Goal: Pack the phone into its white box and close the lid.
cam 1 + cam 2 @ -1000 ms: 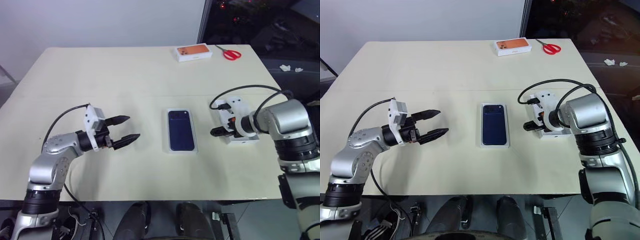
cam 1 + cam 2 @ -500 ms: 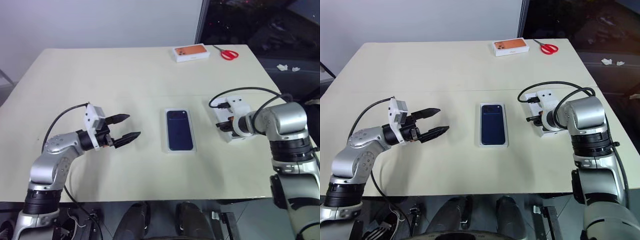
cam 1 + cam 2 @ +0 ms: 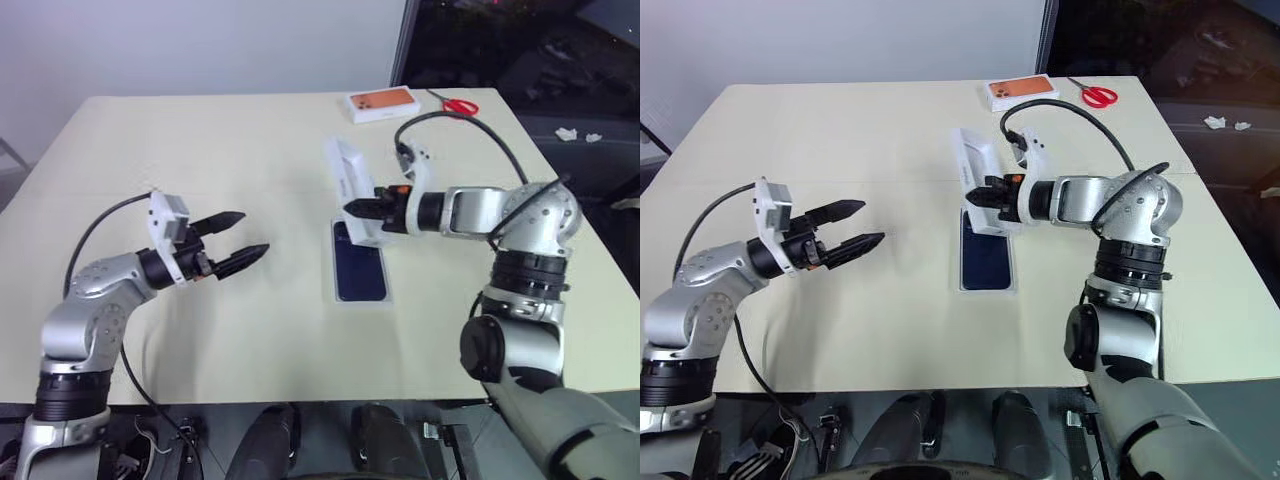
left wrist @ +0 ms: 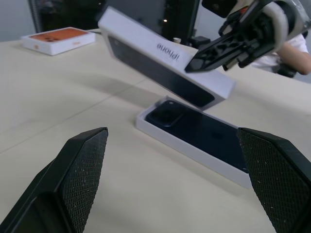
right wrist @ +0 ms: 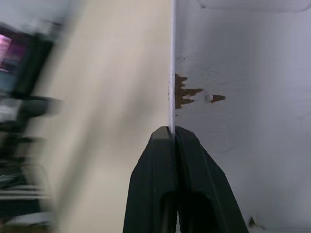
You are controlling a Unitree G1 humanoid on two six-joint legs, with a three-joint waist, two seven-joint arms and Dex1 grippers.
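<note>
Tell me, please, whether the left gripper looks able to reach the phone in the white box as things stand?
Probably yes, from its own side: the open left gripper faces the phone across bare table. From above, less so, as the lid held by the right gripper hangs tilted over its far end.

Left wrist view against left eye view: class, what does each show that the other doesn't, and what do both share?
Left wrist only: the lid's printed side lettering and dark phone picture. Left eye only: the red scissors at the table's far edge. Both: the right gripper pinching the tilted lid above the phone lying in the white box, and the orange-printed box.
</note>
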